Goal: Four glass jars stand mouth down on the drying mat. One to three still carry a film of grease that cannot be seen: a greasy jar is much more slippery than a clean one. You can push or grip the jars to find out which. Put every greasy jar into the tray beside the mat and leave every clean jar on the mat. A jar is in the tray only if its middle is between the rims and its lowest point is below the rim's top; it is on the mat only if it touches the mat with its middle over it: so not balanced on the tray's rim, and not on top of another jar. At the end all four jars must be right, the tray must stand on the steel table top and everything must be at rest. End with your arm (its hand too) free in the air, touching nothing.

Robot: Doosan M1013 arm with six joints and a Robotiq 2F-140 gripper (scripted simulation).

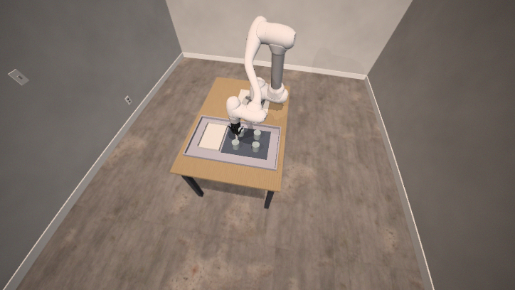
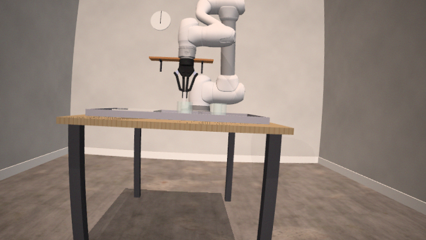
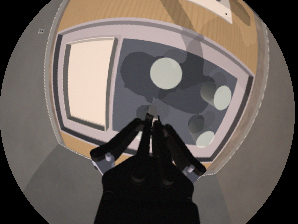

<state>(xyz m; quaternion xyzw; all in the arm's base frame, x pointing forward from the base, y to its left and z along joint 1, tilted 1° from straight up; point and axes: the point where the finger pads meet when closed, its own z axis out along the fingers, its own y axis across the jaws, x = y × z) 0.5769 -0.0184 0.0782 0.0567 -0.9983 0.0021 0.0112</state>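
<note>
The fingers [image 2: 185,96] are pressing together with nothing between them, pointing straight down and hanging just above the jars [image 1: 256,135] at the mat's [image 1: 264,142] tray-side edge. All four jars are standing on the dark mat; the pale tray [image 1: 212,136] is lying beside it. Above, the white arm [image 1: 252,57] is folding over from its base. The wooden desk [image 1: 223,173] is standing on a grey plank floor [image 1: 324,223] between grey walls [image 1: 72,72].
</note>
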